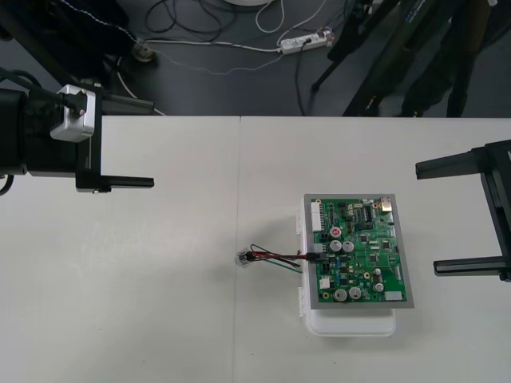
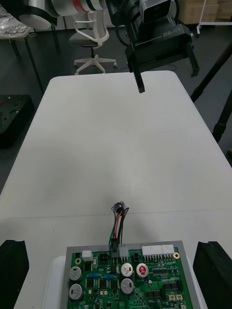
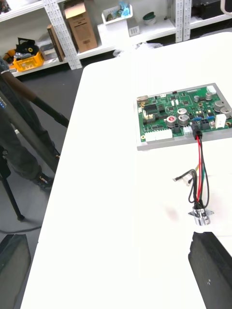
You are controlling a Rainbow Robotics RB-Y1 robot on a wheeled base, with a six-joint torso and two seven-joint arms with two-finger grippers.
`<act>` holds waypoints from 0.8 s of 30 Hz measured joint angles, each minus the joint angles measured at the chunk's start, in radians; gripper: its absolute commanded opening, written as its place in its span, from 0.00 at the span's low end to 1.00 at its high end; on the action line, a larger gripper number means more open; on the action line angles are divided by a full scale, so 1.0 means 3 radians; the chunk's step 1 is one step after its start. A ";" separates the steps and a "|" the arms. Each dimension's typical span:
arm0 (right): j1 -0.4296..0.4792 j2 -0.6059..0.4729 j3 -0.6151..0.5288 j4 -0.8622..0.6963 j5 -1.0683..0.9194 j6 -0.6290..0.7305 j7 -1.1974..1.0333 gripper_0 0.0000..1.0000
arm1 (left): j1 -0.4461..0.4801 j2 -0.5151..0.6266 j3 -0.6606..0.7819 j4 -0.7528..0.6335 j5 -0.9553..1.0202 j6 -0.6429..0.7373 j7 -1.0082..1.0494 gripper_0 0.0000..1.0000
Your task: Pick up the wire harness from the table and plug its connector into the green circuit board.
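Note:
The green circuit board (image 1: 363, 247) lies on its white base (image 1: 351, 323) right of the table's middle. The harness's black plug (image 1: 314, 256) sits in a connector at the board's left edge, also seen at the plug (image 2: 114, 251) in the right wrist view. Its red, black and green wires (image 1: 275, 257) run left to the round metal socket (image 1: 243, 258) lying on the table. My left gripper (image 1: 148, 144) hangs open at the far left, well clear of the harness. My right gripper (image 1: 429, 218) stands open just right of the board, holding nothing.
A seam (image 1: 239, 239) runs down the table past the socket. Dark floor with cables and tripod legs (image 1: 375, 72) lies beyond the far edge. The other arm's gripper (image 2: 166, 72) shows across the table in the right wrist view.

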 measured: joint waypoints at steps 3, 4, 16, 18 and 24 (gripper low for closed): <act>0.0000 0.0000 0.0000 -0.0006 0.0022 0.0000 0.0000 1.00 | 0.0000 -0.0054 0.0000 -0.0003 -0.0040 0.0000 0.0000 0.97; 0.0000 0.0000 0.0000 -0.0007 0.0032 0.0000 0.0000 1.00 | 0.0000 -0.0067 0.0000 -0.0004 -0.0045 0.0000 0.0000 0.97; 0.0000 0.0000 0.0000 -0.0007 0.0064 0.0000 0.0000 1.00 | 0.0000 -0.0084 0.0000 -0.0006 -0.0055 0.0000 0.0000 0.97; 0.0000 0.0000 0.0000 -0.0007 0.0064 0.0000 0.0000 1.00 | 0.0000 -0.0084 0.0000 -0.0006 -0.0055 0.0000 0.0000 0.96; 0.0000 0.0000 0.0000 -0.0007 0.0065 0.0000 0.0000 1.00 | 0.0000 -0.0085 0.0000 -0.0006 -0.0056 0.0000 0.0000 0.97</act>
